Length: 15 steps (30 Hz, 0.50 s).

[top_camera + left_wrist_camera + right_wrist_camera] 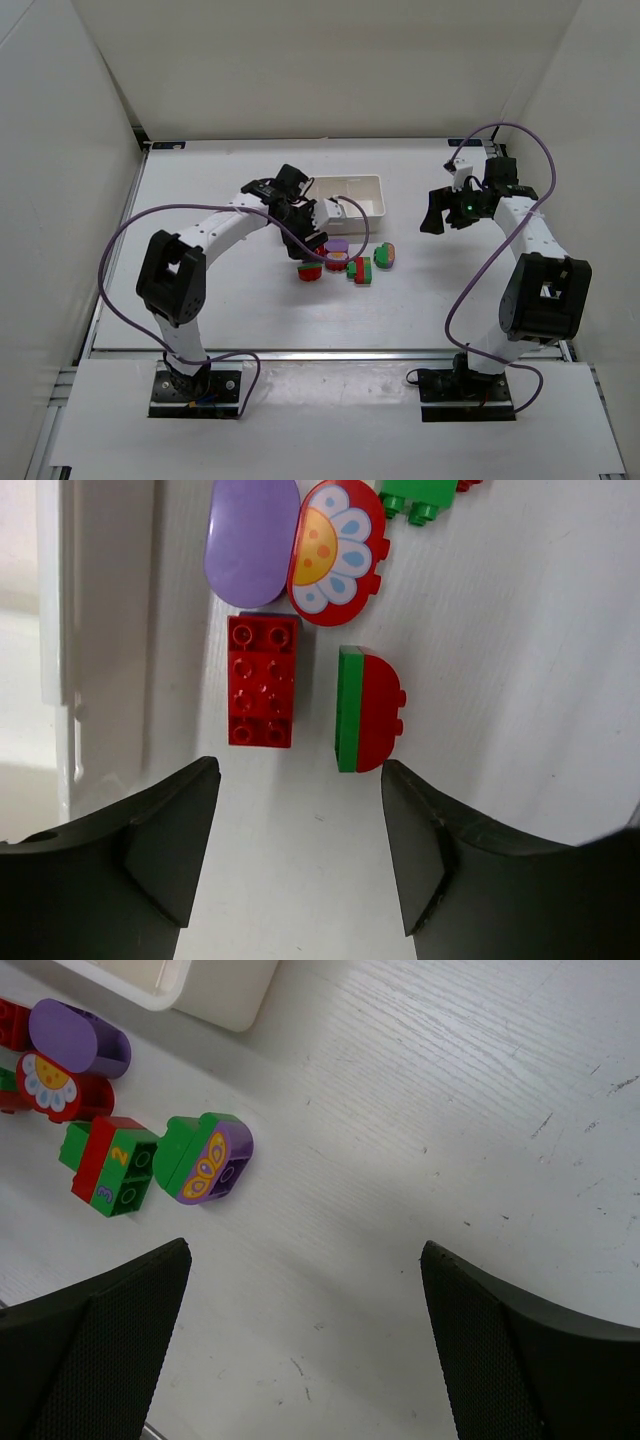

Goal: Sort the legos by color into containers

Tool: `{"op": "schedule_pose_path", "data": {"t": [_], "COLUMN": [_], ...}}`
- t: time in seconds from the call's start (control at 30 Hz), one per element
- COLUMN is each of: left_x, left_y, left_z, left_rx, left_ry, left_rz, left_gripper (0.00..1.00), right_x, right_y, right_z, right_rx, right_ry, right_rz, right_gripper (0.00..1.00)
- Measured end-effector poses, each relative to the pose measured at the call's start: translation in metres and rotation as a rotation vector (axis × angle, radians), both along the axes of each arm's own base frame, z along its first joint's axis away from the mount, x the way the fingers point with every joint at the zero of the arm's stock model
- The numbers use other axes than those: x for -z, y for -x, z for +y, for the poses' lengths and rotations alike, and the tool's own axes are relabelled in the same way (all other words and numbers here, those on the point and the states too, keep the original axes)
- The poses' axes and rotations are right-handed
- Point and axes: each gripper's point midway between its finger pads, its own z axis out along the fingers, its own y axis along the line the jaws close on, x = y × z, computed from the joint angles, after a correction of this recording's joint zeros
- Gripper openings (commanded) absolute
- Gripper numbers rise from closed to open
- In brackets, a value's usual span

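Observation:
The legos lie in a cluster in front of the white tray [352, 194]. In the left wrist view I see a red brick [261, 680], a green-and-red half-round [367, 709], a purple rounded brick [251, 542], a red flower brick [338, 552] and a green brick [414, 498]. My left gripper [298, 790] is open and empty, just short of the red brick and the half-round; in the top view it [318, 230] hovers between tray and cluster. My right gripper [305, 1260] is open and empty, apart from a green-and-purple brick [205, 1157] and a green-red stack [108, 1165].
The tray's wall [60, 630] runs close along the left of the left gripper. White enclosure walls ring the table. The right arm [470, 205] is raised at the back right, well clear of the cluster. Purple cables loop from both arms.

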Motion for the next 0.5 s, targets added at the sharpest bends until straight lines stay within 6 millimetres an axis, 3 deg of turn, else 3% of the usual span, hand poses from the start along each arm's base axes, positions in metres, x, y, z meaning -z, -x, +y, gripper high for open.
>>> {"op": "schedule_pose_path", "data": {"t": [0.27,0.5], "left_x": [0.006,0.030], "left_y": [-0.012,-0.017], "left_z": [-0.007,-0.008], "left_rx": [0.068,0.092], "left_ry": [0.006,-0.017], "left_rz": [-0.068,-0.064], "left_gripper": [0.75,0.75], "right_x": [0.000,0.001], "right_y": [0.000,-0.001], "right_z": [-0.001,-0.002], "right_rx": [-0.004,-0.006], "right_ry": [0.007,0.017], "right_rz": [-0.005,-0.008], "right_gripper": [0.99,0.99]}}
